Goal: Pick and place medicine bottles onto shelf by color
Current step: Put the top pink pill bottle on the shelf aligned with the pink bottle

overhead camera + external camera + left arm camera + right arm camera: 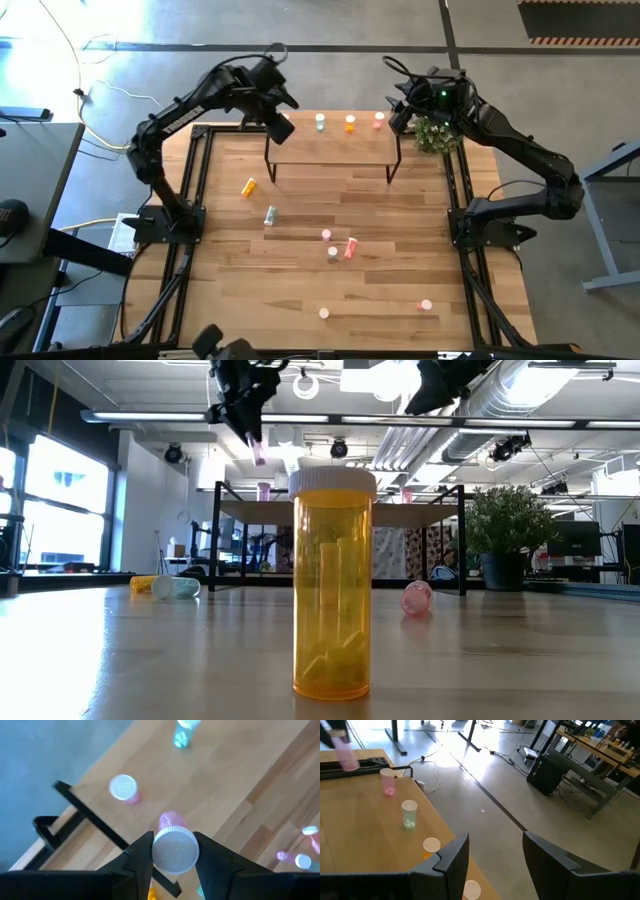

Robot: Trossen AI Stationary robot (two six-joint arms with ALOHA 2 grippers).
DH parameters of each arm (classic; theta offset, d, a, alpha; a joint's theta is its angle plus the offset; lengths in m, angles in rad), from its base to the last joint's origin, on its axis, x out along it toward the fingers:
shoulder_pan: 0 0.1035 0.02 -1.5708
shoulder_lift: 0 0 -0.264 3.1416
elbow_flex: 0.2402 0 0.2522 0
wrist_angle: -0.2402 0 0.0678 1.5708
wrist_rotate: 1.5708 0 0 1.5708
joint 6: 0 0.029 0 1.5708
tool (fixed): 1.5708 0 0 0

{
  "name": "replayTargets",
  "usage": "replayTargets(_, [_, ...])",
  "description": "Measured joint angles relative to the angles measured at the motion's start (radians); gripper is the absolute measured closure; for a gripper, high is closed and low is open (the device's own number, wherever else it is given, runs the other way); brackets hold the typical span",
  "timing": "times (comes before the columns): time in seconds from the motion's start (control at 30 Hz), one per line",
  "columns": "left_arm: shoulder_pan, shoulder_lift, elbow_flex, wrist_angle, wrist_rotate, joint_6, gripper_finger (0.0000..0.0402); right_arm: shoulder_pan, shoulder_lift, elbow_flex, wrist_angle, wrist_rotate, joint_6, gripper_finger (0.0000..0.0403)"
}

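The shelf (330, 148) stands at the table's far edge. On its top stand a pink bottle (123, 787), a green one (320, 122), an orange one (350, 123) and another pink one (379, 120). My left gripper (283, 125) hangs over the shelf's left end, shut on a pink medicine bottle (258, 452) with a white cap. My right gripper (397, 117) waits open past the shelf's right end, with nothing between its fingers (451, 855). Several more bottles lie or stand on the tabletop, among them an orange one (248, 186) and a green one (270, 215). My left gripper pinches the pink bottle at its white cap end (175, 851) between its two fingers (145, 852). The fingers come steeply from above. The bottle hangs below them, body downward, lifted clear above the shelf's left end, close to the pink bottle that stands there.
A potted plant (436, 135) stands by the shelf's right end, beside my right gripper. Bottles are scattered mid-table, such as a red-pink one (350, 248), and near the front edge (425, 305). A large-looking orange bottle (333, 585) stands right before the low camera.
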Motion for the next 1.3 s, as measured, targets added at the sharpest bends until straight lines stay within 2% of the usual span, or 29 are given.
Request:
replayTargets(0.33, [-0.049, 0.089, 0.000, -0.022, -0.013, -0.001, 0.0281, -0.022, 0.000, 0.000, -0.017, 0.000, -0.001, 0.0226])
replayTargets(0.5, [-0.064, 0.100, 0.000, -0.066, -0.093, -0.022, 0.0281, -0.022, 0.000, 0.000, -0.017, 0.000, -0.002, 0.0226])
replayTargets(0.8, [-0.100, 0.119, -0.001, -0.067, -0.100, -0.061, 0.0281, -0.022, 0.000, 0.000, -0.017, 0.000, -0.002, 0.0226])
replayTargets(1.07, [-0.095, 0.155, -0.001, -0.080, -0.141, -0.058, 0.0281, -0.022, 0.000, 0.000, -0.026, 0.000, 0.003, 0.0226])
replayTargets(1.3, [-0.081, 0.164, -0.001, -0.085, -0.134, -0.045, 0.0281, -0.022, 0.000, 0.000, -0.033, -0.001, 0.021, 0.0226])
